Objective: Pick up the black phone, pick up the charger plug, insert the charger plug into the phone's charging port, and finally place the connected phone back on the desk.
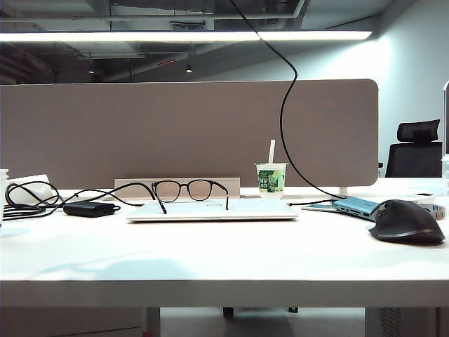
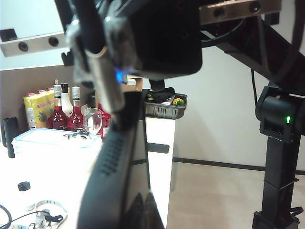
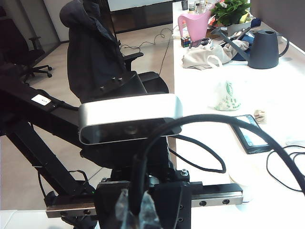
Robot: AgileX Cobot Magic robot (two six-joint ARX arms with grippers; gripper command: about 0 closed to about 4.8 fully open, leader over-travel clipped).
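In the left wrist view my left gripper is shut on the black phone, which stands edge-on and rises away from the fingers. The charger plug, silvery with a black collar, meets the phone's upper short edge; the charging port itself is hidden. My right gripper faces the left one and is shut on the plug's black collar, with the thin cable looping off. The phone cannot be made out in the right wrist view. Neither gripper shows in the exterior view of the desk, where the cable runs up past the top of the frame.
On the desk lie a closed laptop with glasses, a cup, a dark mouse, a blue hub and a small black box with cables. Bottles and a dark flat device sit on neighbouring tables.
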